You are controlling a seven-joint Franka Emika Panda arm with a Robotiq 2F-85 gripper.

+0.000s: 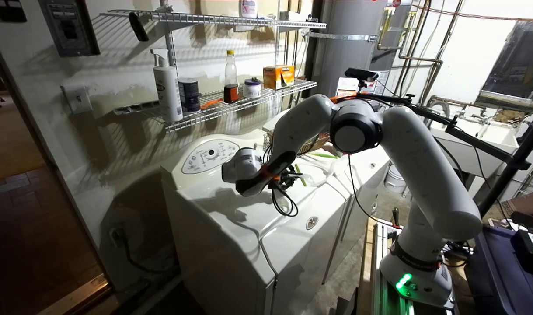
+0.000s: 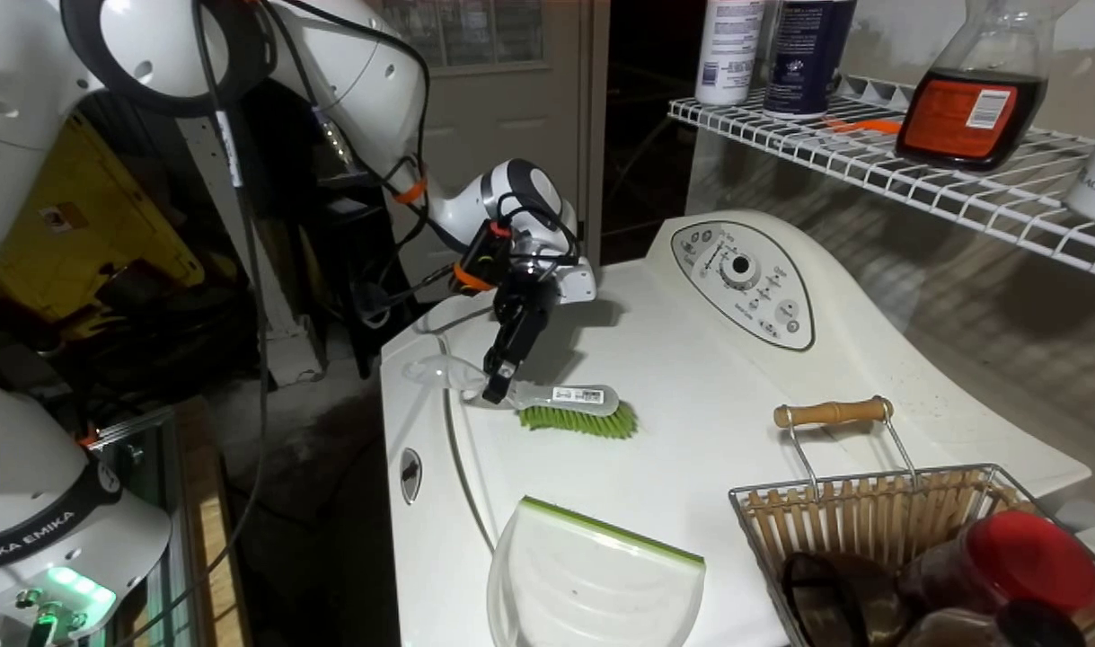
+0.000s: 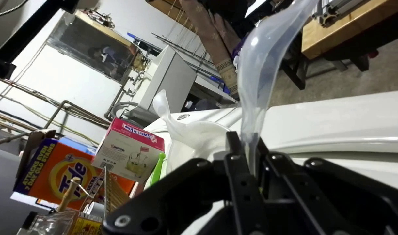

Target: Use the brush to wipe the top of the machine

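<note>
- Robotiq gripper (image 3: 247, 141) clamps the translucent handle (image 3: 257, 71) of a green-bristled hand brush (image 2: 576, 404) over a white laundry machine (image 1: 235, 232); bristle contact cannot be told.
- Grasp made; the wipe itself is likely done.
- Bare top (image 2: 677, 368) runs toward the dial panel (image 2: 749, 295); dustpan (image 2: 598, 584) and slatted basket (image 2: 839, 521) bound one side; the handle points toward the front edge (image 2: 392, 422).

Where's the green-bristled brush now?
In an exterior view, the brush is near centre, gripped between the fingers, beyond the dustpan and left of the slatted basket.
</note>
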